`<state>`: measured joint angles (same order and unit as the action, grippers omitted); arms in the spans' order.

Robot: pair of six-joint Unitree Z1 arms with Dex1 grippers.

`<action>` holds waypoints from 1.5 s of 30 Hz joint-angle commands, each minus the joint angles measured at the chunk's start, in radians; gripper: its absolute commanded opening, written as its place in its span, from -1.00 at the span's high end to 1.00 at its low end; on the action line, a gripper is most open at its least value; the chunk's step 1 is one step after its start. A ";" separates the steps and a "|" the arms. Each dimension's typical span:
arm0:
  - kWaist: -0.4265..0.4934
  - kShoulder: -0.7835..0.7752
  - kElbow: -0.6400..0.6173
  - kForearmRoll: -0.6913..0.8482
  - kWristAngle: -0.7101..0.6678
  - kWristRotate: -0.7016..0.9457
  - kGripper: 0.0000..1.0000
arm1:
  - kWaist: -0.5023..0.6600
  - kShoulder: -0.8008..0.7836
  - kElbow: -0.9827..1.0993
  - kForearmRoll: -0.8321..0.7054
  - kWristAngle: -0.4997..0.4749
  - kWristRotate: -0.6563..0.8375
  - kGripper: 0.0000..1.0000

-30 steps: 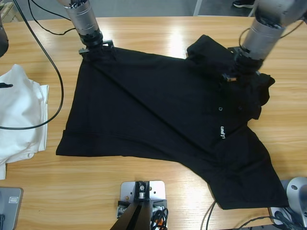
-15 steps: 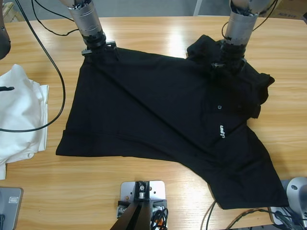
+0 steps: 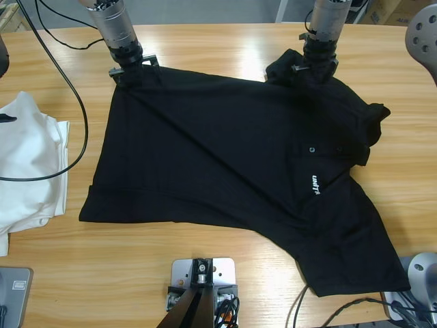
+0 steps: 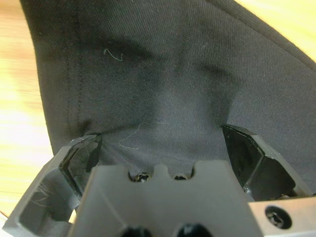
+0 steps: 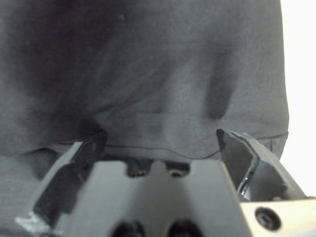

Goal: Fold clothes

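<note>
I have the black polo (image 3: 225,157) spread face-up across the wooden surface (image 3: 225,48), its white logo (image 3: 315,185) and buttons showing toward the right; the pile of white shirts (image 3: 27,164) lies at the left edge, well apart from it.

What has changed over the last second is the right arm; its pincer (image 3: 315,66) was down on the collar area near the placket, and it has travelled up and to the left to the far sleeve at the top edge of the garment; the collar now lies flatter and uncovered. The left pincer (image 3: 134,68) has stayed at the far left corner of the hem.

In the right wrist view the pincer (image 5: 160,140) stands wide, jaws apart with a fabric edge lying between them, not yet closed on it; the left wrist view shows the same of the left pincer (image 4: 160,143), wide open with plain cloth between its jaws.

I judge that both arms are now lined up along the far edge, ready to pinch and draw it toward the near side for a first fold; neither has a grip yet.
</note>
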<state>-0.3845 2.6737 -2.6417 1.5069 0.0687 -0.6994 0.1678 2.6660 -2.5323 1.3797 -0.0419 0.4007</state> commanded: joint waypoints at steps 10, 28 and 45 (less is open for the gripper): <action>-0.028 0.008 -0.150 0.155 -0.003 -0.007 -0.94 | -0.078 0.245 -0.371 0.047 0.020 -0.054 -0.81; -0.027 -0.184 -0.050 0.154 0.005 -0.003 -0.94 | -0.142 -0.005 -0.577 -0.110 0.255 -0.082 -0.83; -0.147 -0.994 0.842 -0.063 -0.074 0.179 -0.94 | -0.042 -0.999 0.565 -0.017 0.198 0.004 -0.98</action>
<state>-0.4706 2.0077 -2.2401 1.5100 0.0724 -0.6004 0.0676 2.1142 -2.5729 1.3929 0.0897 0.3565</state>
